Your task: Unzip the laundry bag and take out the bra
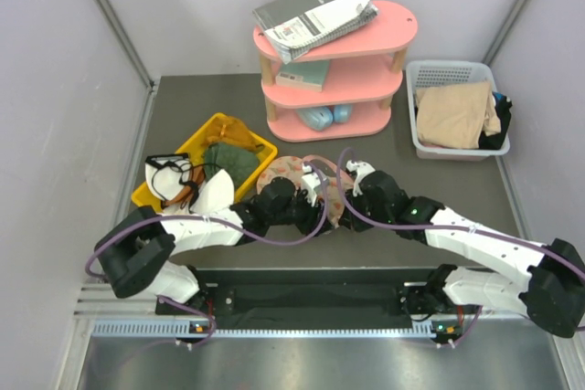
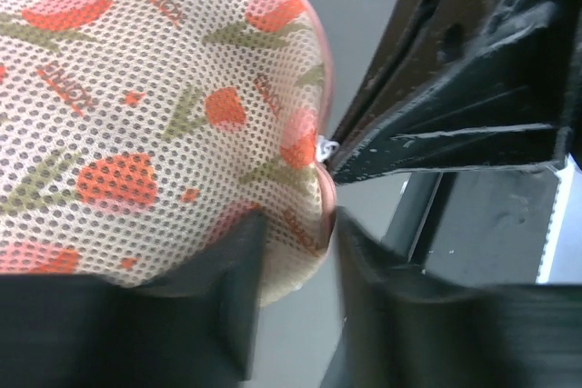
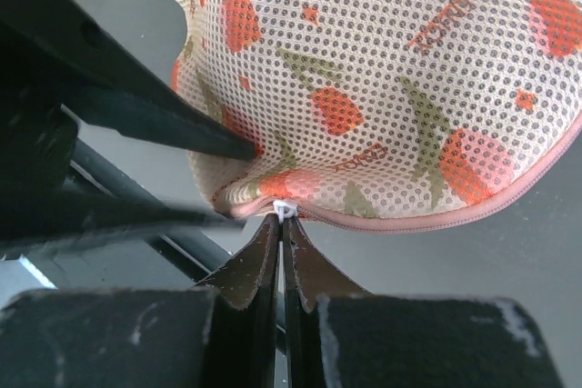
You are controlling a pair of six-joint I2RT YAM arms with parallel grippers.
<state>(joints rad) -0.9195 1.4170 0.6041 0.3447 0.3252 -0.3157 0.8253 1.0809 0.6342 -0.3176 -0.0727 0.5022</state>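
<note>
The laundry bag (image 1: 291, 173), a cream mesh pouch with red fruit print and pink trim, lies between my two arms in the middle of the table. My left gripper (image 2: 296, 224) straddles the bag's (image 2: 164, 115) rounded end, and both fingers are closing around the fabric there. The right gripper (image 3: 282, 220) is shut on the small white zipper pull (image 3: 285, 207) at the pink zipper seam of the bag (image 3: 400, 79). Seen from above, the left gripper (image 1: 311, 196) and right gripper (image 1: 340, 200) meet at the bag's near edge. The bra is hidden.
A yellow bin (image 1: 239, 137) holding an olive cloth stands at the left. A pink three-tier shelf (image 1: 393, 29) with booklets stands behind the bag. A white lattice basket (image 1: 448, 70) with a beige cloth sits at the back right.
</note>
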